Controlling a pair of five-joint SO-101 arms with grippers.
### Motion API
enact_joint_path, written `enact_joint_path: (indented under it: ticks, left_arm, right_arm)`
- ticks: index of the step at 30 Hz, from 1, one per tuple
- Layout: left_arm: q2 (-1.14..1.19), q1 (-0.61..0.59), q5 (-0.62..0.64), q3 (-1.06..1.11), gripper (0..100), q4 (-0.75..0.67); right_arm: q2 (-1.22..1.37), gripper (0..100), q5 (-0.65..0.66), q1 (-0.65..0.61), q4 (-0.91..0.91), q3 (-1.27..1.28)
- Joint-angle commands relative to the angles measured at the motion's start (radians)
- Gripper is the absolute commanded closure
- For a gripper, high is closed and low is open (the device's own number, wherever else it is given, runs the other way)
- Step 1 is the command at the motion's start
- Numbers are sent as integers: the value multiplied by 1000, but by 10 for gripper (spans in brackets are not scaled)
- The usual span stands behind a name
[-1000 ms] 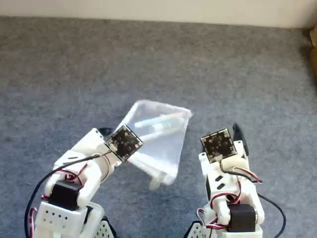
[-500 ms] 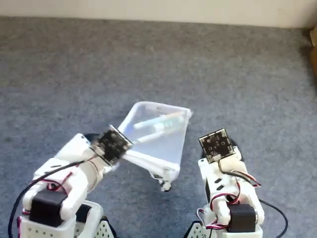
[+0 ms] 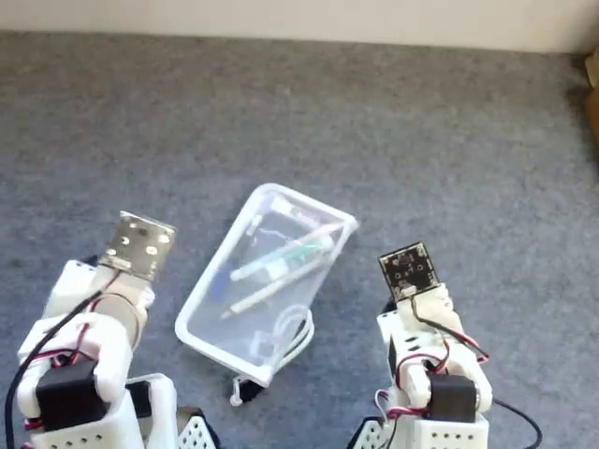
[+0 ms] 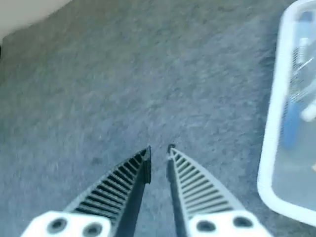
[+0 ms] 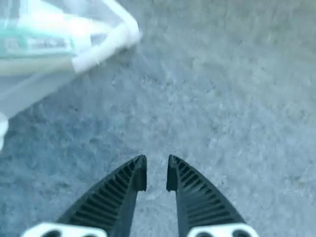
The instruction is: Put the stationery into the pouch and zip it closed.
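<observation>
The clear plastic pouch (image 3: 245, 309) lies flat on the grey carpet between the two arms, with pens (image 3: 281, 262) inside it. Its zip pull (image 3: 240, 395) sticks out at the near end. The left arm (image 3: 131, 248) stands left of the pouch and the right arm (image 3: 409, 271) right of it, neither touching it. My left gripper (image 4: 159, 150) hangs over bare carpet, shut with nothing in it, the pouch's edge (image 4: 276, 128) off to one side. My right gripper (image 5: 156, 170) is likewise shut and empty, a pouch corner (image 5: 108, 42) and a green pen (image 5: 34, 44) ahead of it.
Grey carpet (image 3: 421, 140) stretches all around the pouch. A pale wall edge (image 3: 281, 14) runs along the far side, and a brown object (image 3: 591, 84) sits at the far right edge.
The left arm has let go of the pouch and pulled back to the left. The pouch has dropped from a raised tilt to lying flat. The right arm has lowered toward the carpet.
</observation>
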Motion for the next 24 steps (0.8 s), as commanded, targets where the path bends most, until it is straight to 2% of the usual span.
enact_joint_path:
  ticks: [1,6,12,15,19,24]
  left_arm:
    - [-2,-88,74,54,957,-26]
    - [-2,-136,114,177,975,-97]
    - [-2,-139,186,354,976,-199]
    - [-2,-134,196,446,973,-265]
    - [-2,-133,196,544,973,-338]
    - [-1,-127,196,615,973,-358]
  right_arm:
    - [-12,936,-2,13,-5,13]
    - [-12,936,-163,18,-5,58]
    - [-12,937,-288,16,-5,85]
    - [-12,993,-298,13,-5,87]
    - [-12,993,-305,10,-8,156]
    - [-12,993,-305,-4,-143,274]
